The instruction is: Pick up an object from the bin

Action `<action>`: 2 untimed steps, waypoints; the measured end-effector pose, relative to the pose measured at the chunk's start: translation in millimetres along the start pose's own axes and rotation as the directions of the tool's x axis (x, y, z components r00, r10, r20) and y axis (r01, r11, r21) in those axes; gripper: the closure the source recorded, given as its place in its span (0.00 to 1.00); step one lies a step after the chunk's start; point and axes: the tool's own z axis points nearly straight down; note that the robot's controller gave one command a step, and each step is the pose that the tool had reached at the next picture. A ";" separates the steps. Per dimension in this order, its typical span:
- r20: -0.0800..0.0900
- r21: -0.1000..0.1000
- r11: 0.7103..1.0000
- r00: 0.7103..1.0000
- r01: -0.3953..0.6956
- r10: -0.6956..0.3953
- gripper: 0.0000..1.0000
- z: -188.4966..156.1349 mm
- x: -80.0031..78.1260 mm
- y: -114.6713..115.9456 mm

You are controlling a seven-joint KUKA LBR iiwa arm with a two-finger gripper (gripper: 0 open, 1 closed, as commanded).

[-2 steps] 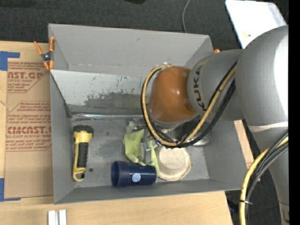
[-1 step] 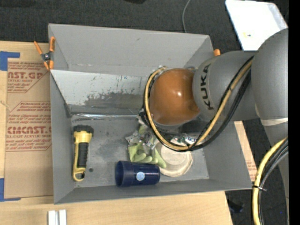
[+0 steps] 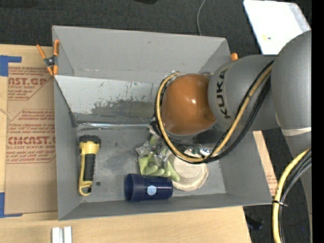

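My gripper [image 3: 153, 150] sits low at the upper edge of a pale green crumpled piece [image 3: 154, 167], and under the orange cover [image 3: 187, 103] I cannot tell whether it is spread or closed. Judgement: for a clean grasp, centre on the green piece and close on it alone, staying clear of the cream round disc [image 3: 191, 175] just right of me and the dark blue cylinder [image 3: 148, 187] just below. The grey bin [image 3: 131, 59] also holds a yellow-and-black torch [image 3: 87, 166], well apart to my left.
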 end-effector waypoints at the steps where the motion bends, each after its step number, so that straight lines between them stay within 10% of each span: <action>1: -0.010 -0.007 0.999 0.999 0.045 -0.045 1.00 -61.6 -3.5 0.0; 2: -0.011 -0.009 1.000 1.000 0.001 -0.001 1.00 -135.0 4.7 8.4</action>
